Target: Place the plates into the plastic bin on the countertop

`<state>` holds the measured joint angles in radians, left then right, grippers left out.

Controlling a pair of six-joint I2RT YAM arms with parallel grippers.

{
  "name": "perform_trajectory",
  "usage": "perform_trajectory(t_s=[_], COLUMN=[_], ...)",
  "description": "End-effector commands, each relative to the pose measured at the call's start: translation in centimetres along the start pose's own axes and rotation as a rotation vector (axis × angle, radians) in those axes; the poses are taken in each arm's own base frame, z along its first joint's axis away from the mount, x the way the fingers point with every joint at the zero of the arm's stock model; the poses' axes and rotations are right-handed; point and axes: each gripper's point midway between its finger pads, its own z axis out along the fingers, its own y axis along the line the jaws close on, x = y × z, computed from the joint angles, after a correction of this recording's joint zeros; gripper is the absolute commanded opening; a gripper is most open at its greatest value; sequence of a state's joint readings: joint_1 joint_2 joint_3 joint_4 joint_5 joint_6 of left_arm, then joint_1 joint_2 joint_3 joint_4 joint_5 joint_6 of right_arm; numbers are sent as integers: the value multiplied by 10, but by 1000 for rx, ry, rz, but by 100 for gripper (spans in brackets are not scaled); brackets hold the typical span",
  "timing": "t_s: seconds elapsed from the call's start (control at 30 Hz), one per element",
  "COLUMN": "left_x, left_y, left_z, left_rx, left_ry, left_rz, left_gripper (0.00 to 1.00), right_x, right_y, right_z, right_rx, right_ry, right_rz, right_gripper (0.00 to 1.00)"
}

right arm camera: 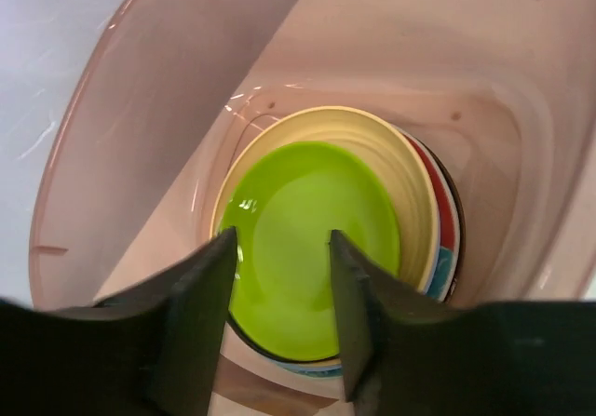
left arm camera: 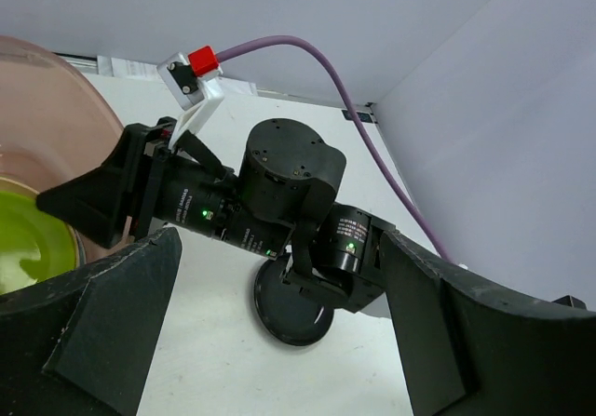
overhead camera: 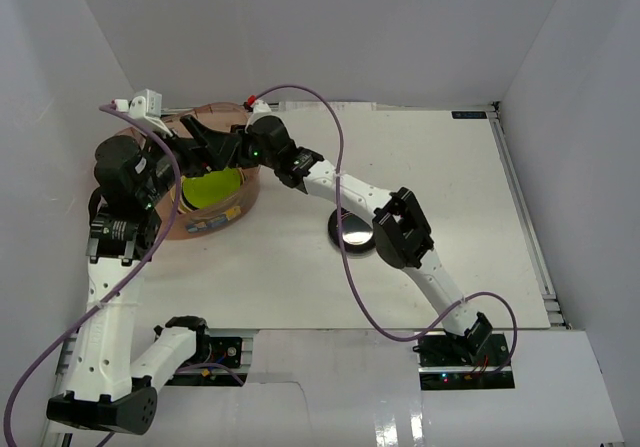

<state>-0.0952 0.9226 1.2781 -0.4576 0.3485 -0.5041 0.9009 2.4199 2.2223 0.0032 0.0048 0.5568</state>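
Lying flat, lime plate [right arm camera: 298, 202], seemingly face-up

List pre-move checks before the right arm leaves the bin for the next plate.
1. Right tool empty: ok, jaws apart, nothing between them.
2. Lime green plate settled: ok, rests on the cream plate inside the bin.
3. Left tool empty: ok, wide open.
4. Next plate located: ok, black plate on the countertop.
5. Black plate unobstructed: not ok, the right arm crosses above it.
6. Gap between the two tools at the bin: cannot tell.
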Motion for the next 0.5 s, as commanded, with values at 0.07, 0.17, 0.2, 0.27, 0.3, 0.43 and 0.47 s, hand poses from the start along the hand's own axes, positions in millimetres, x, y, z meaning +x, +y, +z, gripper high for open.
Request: perform_trajectory(t_s=[0.07,0.17,0.2,0.27,0.3,0.43,0.47], left_x=[3,13,17,34,45,114,139], left_y=[-13,-20,-24,-24,-30,-56,-58], left_z=[-4,1,3,12,18,46,58], left_rx=[60,124,148,158,163,163,136], left_ry=[-6,27,47,98,122,285,337], left_rz=[-63,-110,-146,-187,-192,-194,-186], left_gripper=[98,98,98,98,98,98,98], right_x=[-89,-107,-134,-134,-137,-97,-71], right_y=[57,59,70,61,49,-16,-45], right_z=[-40,-72,-101,-143,-161,-242,-274], right_rx=[-105,-106,-118,-89,-52,90,142], right_ry=[-199,-213,-260,-265,-286,-286,-277], right_rz=[-26,-33,-37,-47,-54,-4,19], right_gripper=[56,54,46,33,19,8,8])
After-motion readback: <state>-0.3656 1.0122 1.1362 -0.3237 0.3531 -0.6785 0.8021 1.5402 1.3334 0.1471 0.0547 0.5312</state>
